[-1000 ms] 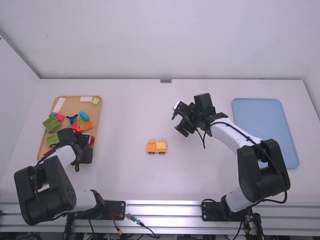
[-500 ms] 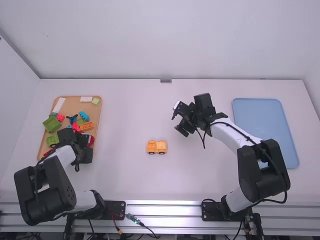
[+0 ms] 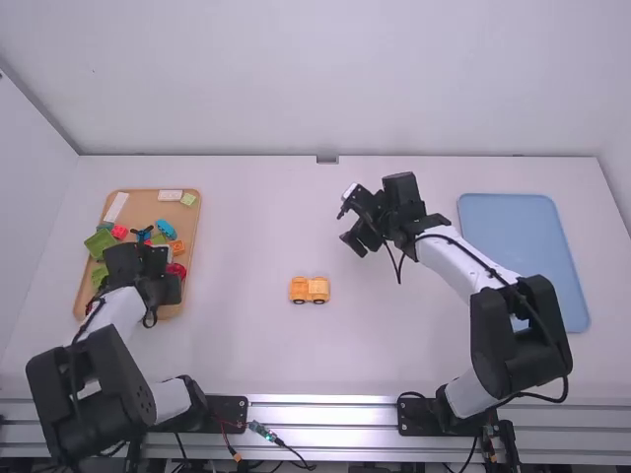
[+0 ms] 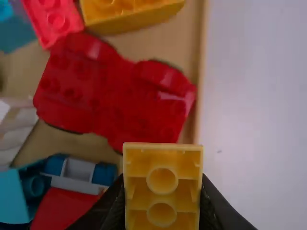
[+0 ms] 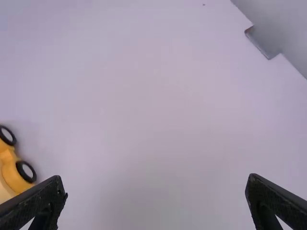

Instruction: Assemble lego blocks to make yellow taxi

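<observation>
In the high view the left arm leans up the picture from its base, its wrist low over the wooden tray (image 3: 144, 204), so that the left gripper (image 3: 158, 281) covers much of the tray's near half. The right arm slants inward and the right gripper (image 3: 350, 229) hangs over the middle of the white table (image 3: 414, 345), farther up the picture than the yellow toy car (image 3: 309, 290). The car stands on its wheels, long axis running left to right across the table, with two wheels toward the camera. The blue tray (image 3: 523, 246) lies to the right of the right arm; a white strip (image 3: 115, 207), a pink brick (image 3: 119, 232) and a green piece (image 3: 101, 241) lie in the wooden tray. In the left wrist view the left gripper is closed on a yellow block (image 4: 163, 179), one finger on each side; its two rings line up along the fingers' direction, with its hollow side facing the camera. Its end overlaps the edge of the red toy car (image 4: 110, 96); whether they touch I cannot tell. An orange brick (image 4: 134, 17) and a teal piece (image 4: 21, 196) lie around it. In the right wrist view the right gripper stands wide open with nothing between its fingers, and part of the yellow toy car shows at the edge.
</observation>
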Action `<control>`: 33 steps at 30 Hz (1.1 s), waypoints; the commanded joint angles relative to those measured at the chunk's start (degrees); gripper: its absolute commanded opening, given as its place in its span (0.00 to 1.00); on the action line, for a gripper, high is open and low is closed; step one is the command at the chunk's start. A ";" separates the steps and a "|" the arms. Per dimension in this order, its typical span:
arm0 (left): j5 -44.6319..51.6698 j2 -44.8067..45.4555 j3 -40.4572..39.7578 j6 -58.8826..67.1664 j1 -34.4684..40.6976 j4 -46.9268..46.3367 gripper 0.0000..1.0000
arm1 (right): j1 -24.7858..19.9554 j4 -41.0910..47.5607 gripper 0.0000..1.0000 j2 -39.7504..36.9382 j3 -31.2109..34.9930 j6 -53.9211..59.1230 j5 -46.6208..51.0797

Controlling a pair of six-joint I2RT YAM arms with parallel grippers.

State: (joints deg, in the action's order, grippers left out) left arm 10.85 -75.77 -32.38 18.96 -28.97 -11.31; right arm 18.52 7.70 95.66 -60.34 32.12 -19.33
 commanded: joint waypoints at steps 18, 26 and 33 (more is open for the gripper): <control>58.53 13.05 -0.98 6.78 13.88 8.89 0.02 | -2.43 -7.48 0.97 -1.31 -0.26 -4.35 -52.87; 63.28 9.25 -0.98 -0.48 22.84 24.58 0.02 | -1.14 -23.32 0.97 -1.31 4.26 -14.16 -59.74; 63.32 3.94 -0.98 -7.86 27.58 40.40 0.02 | 1.16 -32.37 0.84 -1.31 5.31 -23.04 -61.70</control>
State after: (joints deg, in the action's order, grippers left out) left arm 72.47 -70.11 -32.38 15.29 -2.39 27.24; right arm 19.09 -23.83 95.66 -55.48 13.41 -78.30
